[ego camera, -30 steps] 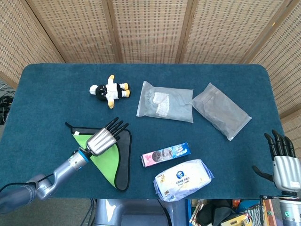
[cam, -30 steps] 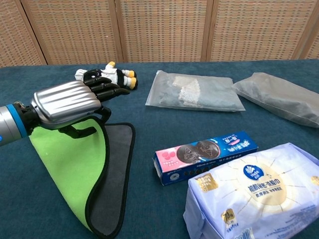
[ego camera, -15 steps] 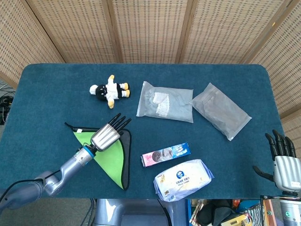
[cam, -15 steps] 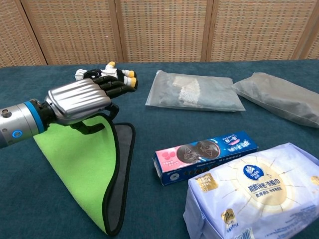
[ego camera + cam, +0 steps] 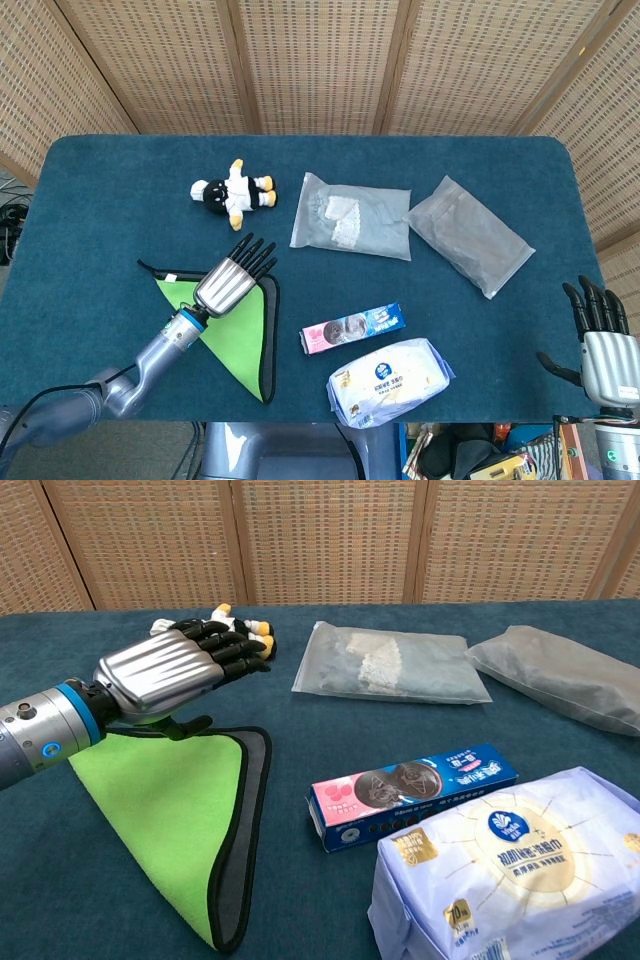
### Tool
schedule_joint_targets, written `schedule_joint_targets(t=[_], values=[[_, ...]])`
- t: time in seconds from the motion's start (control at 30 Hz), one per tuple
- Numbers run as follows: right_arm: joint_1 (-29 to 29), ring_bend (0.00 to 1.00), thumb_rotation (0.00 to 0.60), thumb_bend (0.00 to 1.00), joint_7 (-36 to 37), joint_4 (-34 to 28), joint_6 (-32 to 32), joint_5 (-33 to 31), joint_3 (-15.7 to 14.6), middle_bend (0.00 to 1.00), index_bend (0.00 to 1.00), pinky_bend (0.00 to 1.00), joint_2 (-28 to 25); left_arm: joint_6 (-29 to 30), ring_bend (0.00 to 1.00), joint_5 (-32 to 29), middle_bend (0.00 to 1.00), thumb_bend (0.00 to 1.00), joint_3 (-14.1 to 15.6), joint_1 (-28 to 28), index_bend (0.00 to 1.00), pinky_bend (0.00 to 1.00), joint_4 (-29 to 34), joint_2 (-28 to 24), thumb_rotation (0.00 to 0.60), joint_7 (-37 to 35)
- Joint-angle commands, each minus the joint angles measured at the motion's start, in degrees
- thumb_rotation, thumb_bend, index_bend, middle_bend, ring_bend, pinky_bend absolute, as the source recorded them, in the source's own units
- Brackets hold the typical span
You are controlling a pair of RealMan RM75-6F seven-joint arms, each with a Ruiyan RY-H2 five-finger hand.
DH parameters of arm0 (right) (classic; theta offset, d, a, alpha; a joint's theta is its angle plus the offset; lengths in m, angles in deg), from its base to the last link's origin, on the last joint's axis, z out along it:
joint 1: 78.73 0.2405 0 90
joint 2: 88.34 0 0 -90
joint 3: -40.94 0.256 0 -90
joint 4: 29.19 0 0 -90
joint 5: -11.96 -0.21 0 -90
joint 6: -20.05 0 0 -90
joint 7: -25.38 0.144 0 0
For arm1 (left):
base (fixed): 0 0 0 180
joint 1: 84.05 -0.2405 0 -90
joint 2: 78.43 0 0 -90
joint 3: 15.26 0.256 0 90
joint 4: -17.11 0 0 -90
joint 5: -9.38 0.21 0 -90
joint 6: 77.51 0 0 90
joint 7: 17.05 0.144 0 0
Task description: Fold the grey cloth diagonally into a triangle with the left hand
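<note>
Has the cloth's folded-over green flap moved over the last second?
Yes. The green flap has spread toward the snack box, covering more of the grey cloth; only a narrow grey strip shows now.

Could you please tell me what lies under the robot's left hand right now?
The left hand hovers open above the folded grey cloth, green face up; the corner beneath the palm is covered.

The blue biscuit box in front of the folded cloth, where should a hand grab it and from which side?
Across its long side faces near the middle, coming from above. The biscuit box lies flat on the table, long and narrow, with open space along its far long side; the tissue pack crowds most of its near long side. Probably the easiest hold.
</note>
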Motion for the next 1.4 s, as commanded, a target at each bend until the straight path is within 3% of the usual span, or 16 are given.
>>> schedule_joint_targets(t=[0.03, 0.27, 0.47, 0.67, 0.8, 0.93, 1.4], values=[[0.0, 0.0, 0.6, 0.0, 0.0, 0.0, 0.0, 0.0, 0.0, 0.0, 0.0, 0.0, 0.0, 0.8, 0.0, -0.6, 0.0, 0.5, -0.5, -0.2, 0.03, 0.0, -0.1, 0.4, 0.6, 0.8], [0.0, 0.0, 0.6, 0.0, 0.3, 0.1, 0.4, -0.3, 0.0, 0.0, 0.0, 0.0, -0.2, 8.6, 0.0, -0.9, 0.0, 0.5, -1.0, -3.9, 0.03, 0.0, 5.0, -2.3, 0.6, -2.9], [0.1, 0.0, 0.6, 0.0, 0.0, -0.2, 0.4, 0.2, -0.3, 0.0, 0.0, 0.0, -0.3, 16.7, 0.0, -0.2, 0.0, 0.49, 0.3, -9.2, 0.02, 0.0, 14.8, -7.3, 0.6, -4.1], [0.1, 0.0, 0.6, 0.0, -0.7, -0.8, 0.4, 1.4, -1.0, 0.0, 0.0, 0.0, -0.7, 23.0, 0.0, 0.2, 0.0, 0.41, 3.8, -16.1, 0.0, 0.0, 26.4, -14.2, 0.6, -2.0], [0.2, 0.0, 0.6, 0.0, -0.9, -1.0, 0.2, 2.5, -1.4, 0.0, 0.0, 0.0, -1.0, 24.9, 0.0, -0.6, 0.0, 0.31, 6.8, -20.3, 0.0, 0.0, 32.4, -18.1, 0.6, -0.4], [0.0, 0.0, 0.6, 0.0, -0.9, -1.2, -0.2, 3.1, -1.7, 0.0, 0.0, 0.0, -1.4, 26.0, 0.0, -1.4, 0.0, 0.27, 10.1, -24.2, 0.0, 0.0, 37.2, -22.2, 0.6, -0.2], [-0.3, 0.0, 0.6, 0.0, -2.3, -2.1, -0.6, 3.9, -2.1, 0.0, 0.0, 0.0, -2.0, 30.4, 0.0, 0.4, 0.0, 0.25, 12.8, -31.1, 0.0, 0.0, 38.4, -26.6, 0.6, -3.5]])
